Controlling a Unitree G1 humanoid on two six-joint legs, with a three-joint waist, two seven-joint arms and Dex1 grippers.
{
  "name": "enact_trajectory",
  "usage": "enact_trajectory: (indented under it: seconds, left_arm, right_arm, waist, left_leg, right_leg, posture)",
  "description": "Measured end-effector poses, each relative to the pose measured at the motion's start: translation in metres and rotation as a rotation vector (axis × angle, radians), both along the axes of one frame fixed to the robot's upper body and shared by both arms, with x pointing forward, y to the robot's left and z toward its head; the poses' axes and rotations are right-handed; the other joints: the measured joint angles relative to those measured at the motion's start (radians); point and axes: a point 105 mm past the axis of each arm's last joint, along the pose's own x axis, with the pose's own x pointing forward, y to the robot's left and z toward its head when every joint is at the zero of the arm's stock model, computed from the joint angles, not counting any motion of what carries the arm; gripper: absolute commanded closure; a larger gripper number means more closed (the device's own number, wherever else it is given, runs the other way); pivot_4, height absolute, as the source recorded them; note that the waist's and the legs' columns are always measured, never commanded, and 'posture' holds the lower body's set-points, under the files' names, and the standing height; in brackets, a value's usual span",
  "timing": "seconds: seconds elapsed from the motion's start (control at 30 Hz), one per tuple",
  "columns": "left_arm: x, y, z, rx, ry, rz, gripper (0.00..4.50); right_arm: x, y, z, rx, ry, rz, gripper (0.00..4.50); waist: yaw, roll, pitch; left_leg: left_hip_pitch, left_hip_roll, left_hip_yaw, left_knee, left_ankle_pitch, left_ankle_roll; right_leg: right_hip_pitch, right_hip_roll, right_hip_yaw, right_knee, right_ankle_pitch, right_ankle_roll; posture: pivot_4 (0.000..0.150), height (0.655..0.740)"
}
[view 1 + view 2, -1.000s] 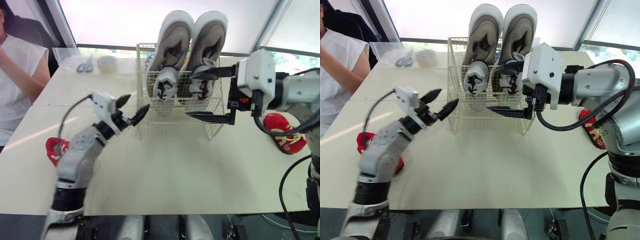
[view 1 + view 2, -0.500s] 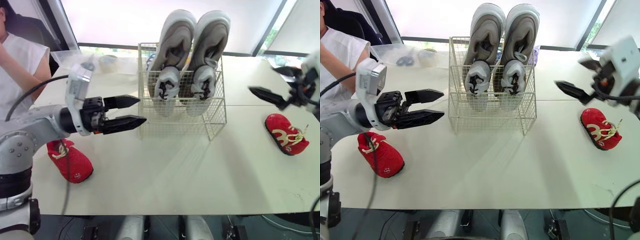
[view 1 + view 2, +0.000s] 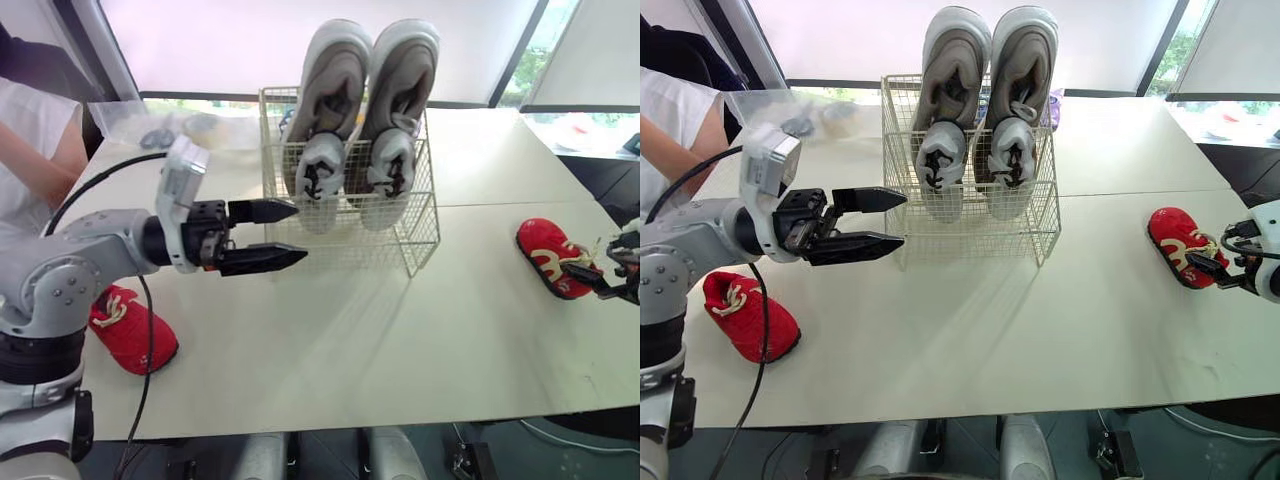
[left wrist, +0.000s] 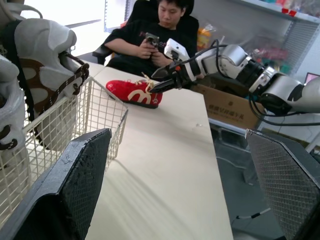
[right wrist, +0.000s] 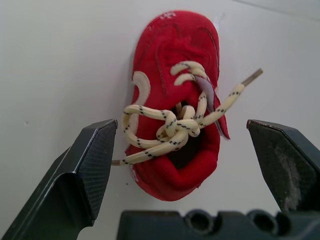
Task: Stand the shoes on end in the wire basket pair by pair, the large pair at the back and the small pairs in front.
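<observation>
A wire basket (image 3: 415, 228) stands at the table's back middle. Two large grey shoes (image 3: 330, 95) (image 3: 402, 90) stand on end in its rear, side by side. One small red shoe (image 3: 545, 258) lies on the table at the right, laces up. Another small red shoe (image 3: 132, 330) lies at the front left. My left gripper (image 3: 300, 232) hovers open and empty by the basket's front left corner. My right gripper (image 5: 181, 130) is open just short of the right red shoe (image 5: 175, 65), a finger to either side of its laced middle and clear of it.
A person in a white top (image 3: 40, 140) sits at the table's left end. A clear plastic bag (image 3: 150, 125) lies at the back left. Beyond the right end sit another person (image 4: 160, 27) and a cardboard box (image 4: 225, 107). The right shoe lies near the table edge.
My right gripper has left the basket's front, swung right and dropped to the red shoe. My left arm has risen and levelled, fingers pointing at the basket's front left corner.
</observation>
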Motion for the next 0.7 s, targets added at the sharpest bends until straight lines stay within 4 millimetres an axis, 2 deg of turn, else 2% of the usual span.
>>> enact_trajectory:
  seconds: [0.3,0.4,0.57,0.63,0.7]
  left_arm:
    - [-0.001,-0.001,-0.007,0.037,-0.027,0.028,0.07]
    - [0.001,-0.001,-0.006,0.037,-0.035,0.042,0.00]
    - [0.001,-0.002,-0.005,0.036,-0.048,0.047,0.00]
    - [0.002,-0.002,-0.003,0.038,-0.061,0.054,0.00]
    - [0.003,-0.002,0.000,0.041,-0.080,0.062,0.00]
  right_arm:
    - [0.013,-0.009,-0.016,0.148,0.002,-0.068,0.00]
    - [0.018,-0.005,-0.025,0.210,0.011,-0.077,0.83]
    - [0.021,-0.001,-0.026,0.225,0.028,-0.068,3.36]
    - [0.022,0.001,-0.025,0.222,0.031,-0.061,4.05]
    - [0.023,0.003,-0.024,0.217,0.034,-0.051,4.17]
  waist:
    - [0.002,0.000,0.000]
    - [0.001,0.000,0.000]
    - [0.001,0.000,0.000]
    - [0.001,0.000,0.000]
    - [0.001,0.000,0.000]
  left_leg:
    - [0.000,0.000,0.000,0.001,0.000,0.000]
    - [0.000,0.000,0.000,0.000,0.000,0.000]
    - [0.000,0.000,0.000,0.000,0.000,0.000]
    - [0.000,0.000,0.000,0.000,0.000,0.000]
    - [0.000,0.000,0.000,0.000,0.000,0.000]
  right_leg:
    - [0.001,0.000,0.000,0.000,0.000,0.000]
    - [0.001,0.000,0.000,0.000,0.000,0.000]
    - [0.001,0.001,0.000,0.000,0.000,0.000]
    - [0.001,0.001,0.000,0.000,0.000,0.000]
    - [0.001,0.001,0.000,0.001,0.000,0.000]
  posture:
    - [0.150,0.7347]
    - [0.150,0.7347]
    - [0.150,0.7347]
    - [0.150,0.7347]
    - [0.150,0.7347]
